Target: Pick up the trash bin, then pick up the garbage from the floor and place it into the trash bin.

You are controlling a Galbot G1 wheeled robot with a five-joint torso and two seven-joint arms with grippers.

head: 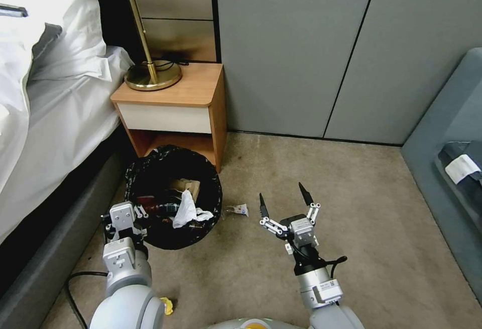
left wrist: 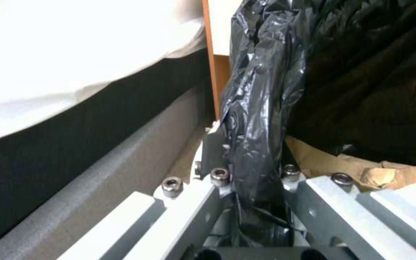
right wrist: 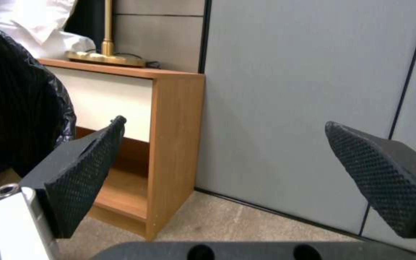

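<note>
The trash bin (head: 213, 188), round with a black liner bag (left wrist: 261, 83), is held up off the floor (head: 351, 228) in front of the nightstand. It holds a white tissue (head: 187, 211), a brown paper bag (head: 185, 185) and other litter. My left gripper (head: 132, 212) is shut on the bin's near-left rim, with the liner pinched between its fingers (left wrist: 213, 144). My right gripper (head: 282, 193) hovers open to the right of the bin, pads (right wrist: 87, 173) wide apart and nothing between them. A small clear piece of garbage (head: 238, 210) lies on the carpet between bin and right gripper. A yellow wrapper (head: 167, 306) lies beside my left arm.
The wooden nightstand (head: 201, 85) with a brass lamp (head: 152, 75) stands just behind the bin. The bed (head: 55, 98) and its grey frame (head: 45, 263) close off the left. A grey sofa (head: 447, 123) is at the right. Open carpet lies around the right arm.
</note>
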